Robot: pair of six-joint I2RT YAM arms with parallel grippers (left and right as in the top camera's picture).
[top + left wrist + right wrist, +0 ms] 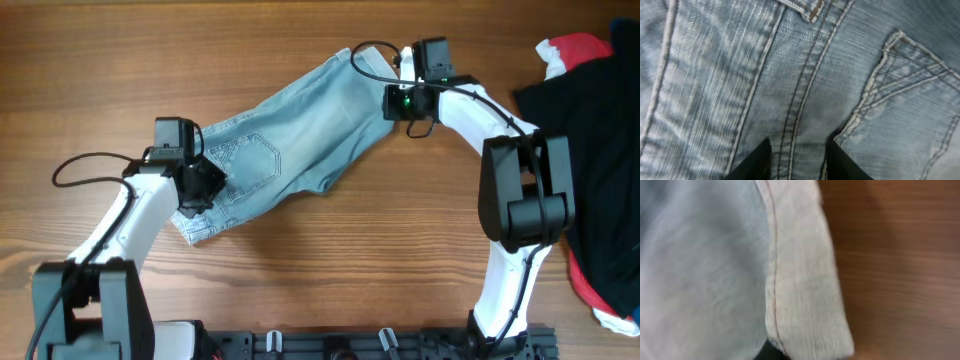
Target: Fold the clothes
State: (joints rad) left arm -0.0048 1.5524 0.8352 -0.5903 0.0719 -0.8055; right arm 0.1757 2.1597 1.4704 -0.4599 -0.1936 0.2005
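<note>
The denim shorts (300, 130) lie spread on the wooden tabletop (330, 270), running on a slant from the near left to the far right of the overhead view. The waist end with a back pocket (255, 160) is toward the near left, and a cuffed leg hem (368, 62) is at the far right.

The left gripper (200, 185) sits over the waist end, just left of that pocket. In the left wrist view, its two dark fingertips (757, 161) stand a short way apart at the bottom edge. The double-stitched centre seam (800, 100) runs down between them, and the stitched pocket (910, 100) lies to the right. The jaws are partly spread with denim between them, but I cannot tell whether they grip the cloth.

The right gripper (392, 80) is at the cuffed hem on the far right. The right wrist view is blurred. It shows the pale turned-up cuff (800, 280) with a stitch line along it and bare tabletop (900, 270) to its right. Only a small dark part of the gripper (767, 353) shows at the bottom edge, against the cuff. I cannot tell how these jaws stand.

At the right edge of the tabletop, well apart from the shorts, lies a large black garment (590, 150). A red-and-white cloth (570, 50) shows at its far corner.
</note>
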